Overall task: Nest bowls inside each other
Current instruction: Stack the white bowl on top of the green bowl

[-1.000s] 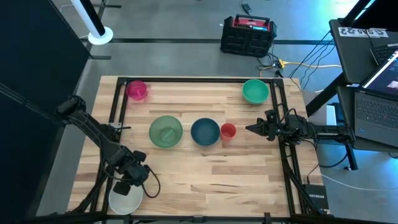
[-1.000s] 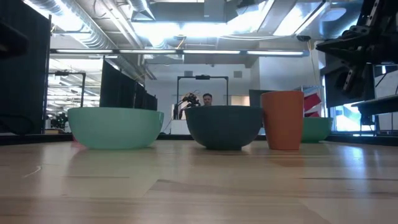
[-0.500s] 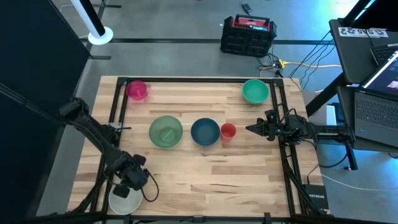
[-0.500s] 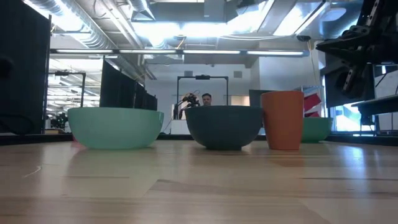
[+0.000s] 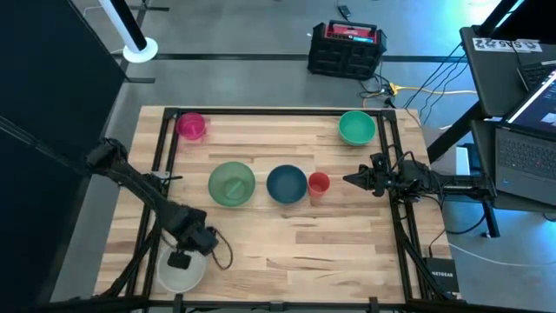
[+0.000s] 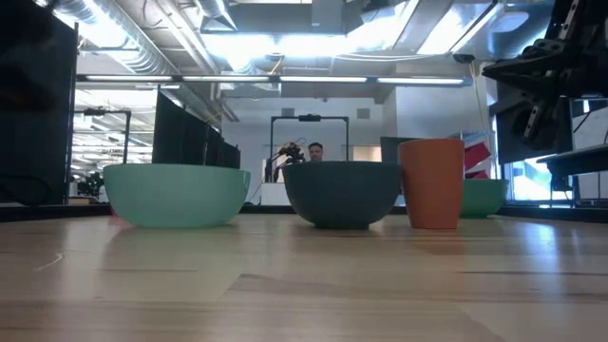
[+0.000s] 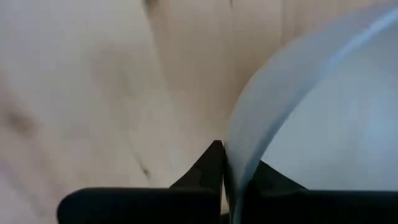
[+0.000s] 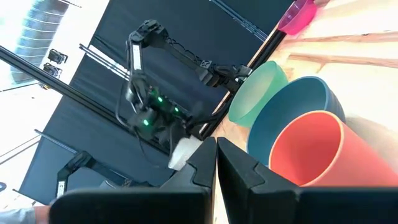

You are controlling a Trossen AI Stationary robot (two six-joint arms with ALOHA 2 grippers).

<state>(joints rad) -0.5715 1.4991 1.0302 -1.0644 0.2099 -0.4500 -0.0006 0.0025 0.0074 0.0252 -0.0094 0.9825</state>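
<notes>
The white bowl (image 5: 174, 276) sits at the table's near left corner, and my left gripper (image 5: 180, 258) points down at its far rim, shut on it. In a row at mid-table stand the pale sage green bowl (image 5: 232, 184), the dark blue bowl (image 5: 286, 183) and a small orange-red cup (image 5: 319, 183). The magenta bowl (image 5: 191, 125) is at the far left and the teal green bowl (image 5: 356, 128) at the far right. My right gripper (image 5: 347, 179) waits shut and level at the right edge, to the right of the cup. My left gripper pinches the white bowl's rim (image 7: 231, 155) on the bowl's far side, with one finger inside the bowl and one outside its wall. The fingers come from above, pointing down. Whether the bowl is lifted off the table does not show.
Black frame rails (image 5: 161, 165) run along the table's left and right sides. Bare wood (image 5: 304, 243) lies between the row of bowls and the near edge. A laptop (image 5: 526, 148) and cables stand beyond the right edge.
My left gripper has swung a little toward the table's right edge over the white bowl's far rim and has shut on it. The right arm and the other bowls have kept still.
</notes>
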